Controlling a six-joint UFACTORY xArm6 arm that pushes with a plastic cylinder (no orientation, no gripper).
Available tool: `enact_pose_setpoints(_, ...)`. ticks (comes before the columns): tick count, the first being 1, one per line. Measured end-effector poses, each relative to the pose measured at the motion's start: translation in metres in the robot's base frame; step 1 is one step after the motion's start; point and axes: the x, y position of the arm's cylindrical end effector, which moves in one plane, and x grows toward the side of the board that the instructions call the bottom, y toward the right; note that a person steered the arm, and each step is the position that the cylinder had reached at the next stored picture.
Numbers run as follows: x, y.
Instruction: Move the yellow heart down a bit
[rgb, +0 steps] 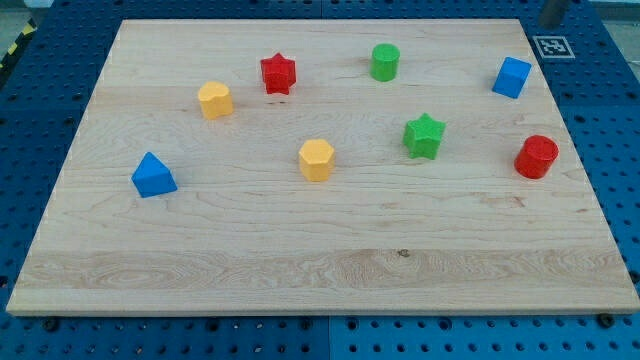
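The yellow heart (214, 100) lies on the wooden board (320, 260) in the upper left part. A red star (278, 73) is just to its upper right. A yellow hexagon (316, 159) lies lower right of the heart, near the board's middle. A blue triangle (153, 175) lies lower left of the heart. Only a short grey end of my rod shows at the view's top right edge, with my tip (549, 22) beyond the board's top right corner, far from the heart and touching no block.
A green cylinder (385, 62) stands at the top centre. A blue cube (511, 77) is at the upper right. A green star (424, 136) lies right of centre. A red cylinder (537, 156) stands near the right edge. A marker tag (552, 46) sits off the board.
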Motion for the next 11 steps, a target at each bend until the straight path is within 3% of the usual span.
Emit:
enact_pose_setpoints(3, 0.0, 0.0)
enact_pose_setpoints(4, 0.012, -0.039)
enact_pose_setpoints(6, 0.013, -0.129)
enact_pose_setpoints(8, -0.007, -0.32)
enact_pose_setpoints(9, 0.002, -0.383)
enact_pose_setpoints(11, 0.065, -0.45)
